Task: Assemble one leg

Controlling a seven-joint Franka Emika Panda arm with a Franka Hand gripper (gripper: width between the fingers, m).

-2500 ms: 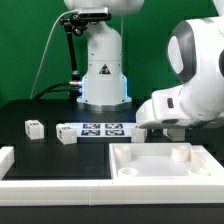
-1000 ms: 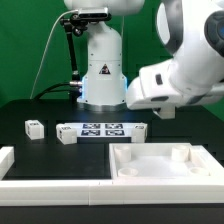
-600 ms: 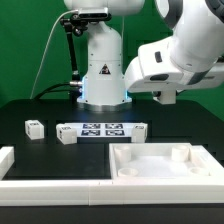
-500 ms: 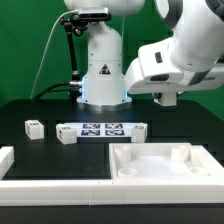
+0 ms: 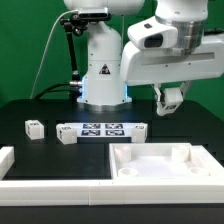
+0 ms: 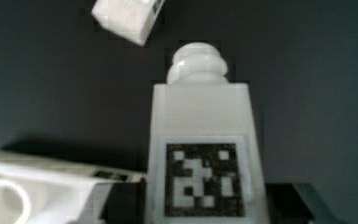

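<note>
My gripper (image 5: 168, 103) hangs above the table, over the far edge of the large white tray-like piece (image 5: 160, 163), and is shut on a white leg (image 5: 172, 97). In the wrist view the leg (image 6: 201, 120) fills the middle. It has a black-and-white tag on its face and a rounded peg at its far end. The dark fingers (image 6: 130, 206) press on both of its sides at the gripper (image 6: 201, 206). Two more white legs (image 5: 34, 127) (image 5: 66, 134) stand on the table at the exterior view's left.
The marker board (image 5: 105, 129) lies in front of the robot base. White frame pieces (image 5: 8, 162) lie along the front and left edges. In the wrist view a loose white block (image 6: 131, 18) shows above the leg and the tray piece's corner (image 6: 34, 185) below it.
The arm has risen from low beside the tray piece's far right corner. It now holds the leg high above the table.
</note>
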